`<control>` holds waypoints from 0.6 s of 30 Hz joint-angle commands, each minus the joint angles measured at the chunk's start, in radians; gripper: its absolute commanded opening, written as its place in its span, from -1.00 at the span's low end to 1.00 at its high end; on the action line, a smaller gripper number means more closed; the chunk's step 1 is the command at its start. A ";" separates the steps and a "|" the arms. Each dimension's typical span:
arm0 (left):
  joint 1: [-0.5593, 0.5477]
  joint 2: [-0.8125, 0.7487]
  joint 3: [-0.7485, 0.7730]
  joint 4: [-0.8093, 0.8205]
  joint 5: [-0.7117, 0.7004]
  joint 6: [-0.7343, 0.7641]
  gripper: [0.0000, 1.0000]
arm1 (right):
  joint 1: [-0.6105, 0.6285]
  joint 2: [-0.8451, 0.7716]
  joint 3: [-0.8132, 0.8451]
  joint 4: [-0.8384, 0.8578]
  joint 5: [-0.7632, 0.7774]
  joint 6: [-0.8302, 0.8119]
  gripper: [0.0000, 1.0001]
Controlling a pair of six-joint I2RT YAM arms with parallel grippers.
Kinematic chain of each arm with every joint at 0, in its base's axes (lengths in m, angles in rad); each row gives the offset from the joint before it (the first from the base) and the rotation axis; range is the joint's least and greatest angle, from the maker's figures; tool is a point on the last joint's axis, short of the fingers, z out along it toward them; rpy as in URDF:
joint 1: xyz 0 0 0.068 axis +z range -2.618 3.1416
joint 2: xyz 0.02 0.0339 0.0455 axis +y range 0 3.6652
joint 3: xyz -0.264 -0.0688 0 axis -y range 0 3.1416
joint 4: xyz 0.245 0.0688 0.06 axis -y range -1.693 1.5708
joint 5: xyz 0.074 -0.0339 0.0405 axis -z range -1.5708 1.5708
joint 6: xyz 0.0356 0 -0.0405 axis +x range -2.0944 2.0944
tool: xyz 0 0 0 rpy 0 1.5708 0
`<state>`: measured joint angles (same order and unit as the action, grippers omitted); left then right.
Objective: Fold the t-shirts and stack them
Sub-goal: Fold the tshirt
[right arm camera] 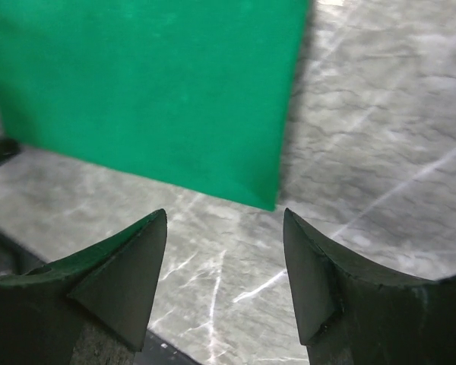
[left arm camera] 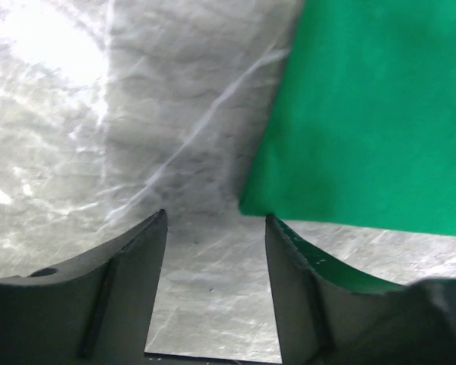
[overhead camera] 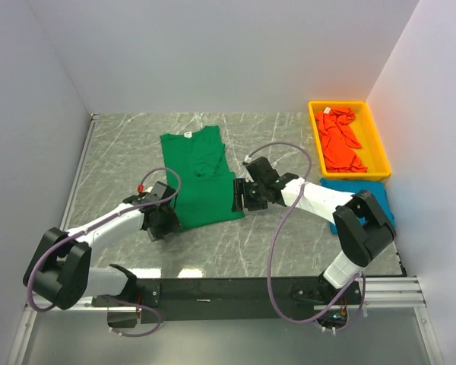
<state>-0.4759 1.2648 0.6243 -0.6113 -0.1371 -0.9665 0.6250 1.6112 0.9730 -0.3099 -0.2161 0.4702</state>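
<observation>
The left gripper (left arm camera: 216,217) stands open with nothing between its jaws, and the near left corner of the green t-shirt (overhead camera: 201,179) lies just ahead of its fingertips. The right gripper (right arm camera: 224,213) is likewise open and empty at the near right corner. The shirt lies flat mid-table (overhead camera: 289,243). Far right, the orange-red t-shirt (overhead camera: 340,141) sits in the yellow bin (overhead camera: 378,137). The blue t-shirt (overhead camera: 340,186) lies just nearer than the bin.

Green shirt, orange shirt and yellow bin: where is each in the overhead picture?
green shirt (overhead camera: 201,182), top view, middle of its cloth.
orange shirt (overhead camera: 340,144), top view, middle of the crumpled heap.
yellow bin (overhead camera: 338,104), top view, far rim.
</observation>
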 commanded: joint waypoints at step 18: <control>-0.053 0.139 0.043 0.054 -0.050 0.003 0.03 | 0.088 0.111 0.086 -0.124 0.213 0.025 0.33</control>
<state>-0.5220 1.3586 0.6815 -0.6010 -0.1757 -0.9630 0.7029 1.7058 1.0161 -0.4232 -0.0448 0.4816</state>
